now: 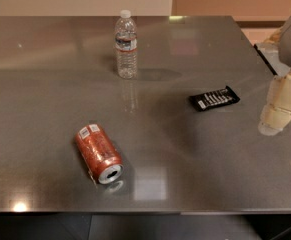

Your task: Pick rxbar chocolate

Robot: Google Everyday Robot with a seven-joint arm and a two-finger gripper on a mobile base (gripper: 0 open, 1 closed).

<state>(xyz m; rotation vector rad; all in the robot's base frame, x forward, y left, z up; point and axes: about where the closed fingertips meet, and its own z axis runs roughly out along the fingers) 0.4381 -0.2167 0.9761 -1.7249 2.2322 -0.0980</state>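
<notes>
The rxbar chocolate (214,98) is a small flat black wrapper with rows of white lettering and a white patch at its left end. It lies flat on the grey metal table (185,149), right of centre. My gripper (277,113) hangs at the right edge of the view, cream-coloured, to the right of the bar and a little nearer the table's front edge. It is apart from the bar and holds nothing that I can see.
An orange-red soda can (98,153) lies on its side at the front left of centre. A clear plastic water bottle (126,45) stands upright at the back. The table's right edge (265,59) runs close behind my arm.
</notes>
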